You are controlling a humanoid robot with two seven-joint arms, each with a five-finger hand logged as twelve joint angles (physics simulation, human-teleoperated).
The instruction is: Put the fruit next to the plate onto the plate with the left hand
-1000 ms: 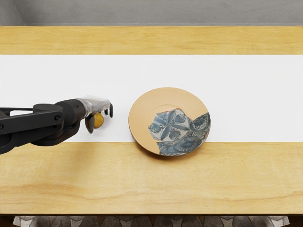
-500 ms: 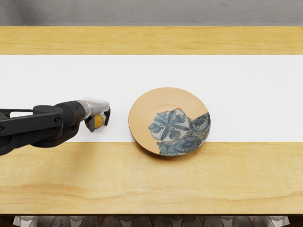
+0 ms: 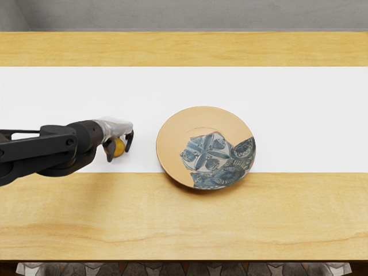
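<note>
A small orange-yellow fruit (image 3: 119,147) sits on the white runner, left of the plate. My left hand (image 3: 118,140) comes in from the left edge and has its dark fingers curled around the fruit, covering most of it. The tan plate (image 3: 178,132) with a blue-grey pattern on its lower right lies near the table's middle, about a hand's width right of the fruit. Nothing lies on the plate. The right arm is out of view.
A white runner (image 3: 287,109) crosses the wooden table (image 3: 184,218) from left to right. The plate's near rim overhangs the runner's front edge onto the wood. A grey wall runs behind the table's far edge.
The left hand's fingers are still curled around the fruit; further back they hung more spread over it. Arm and fruit have hardly shifted.
</note>
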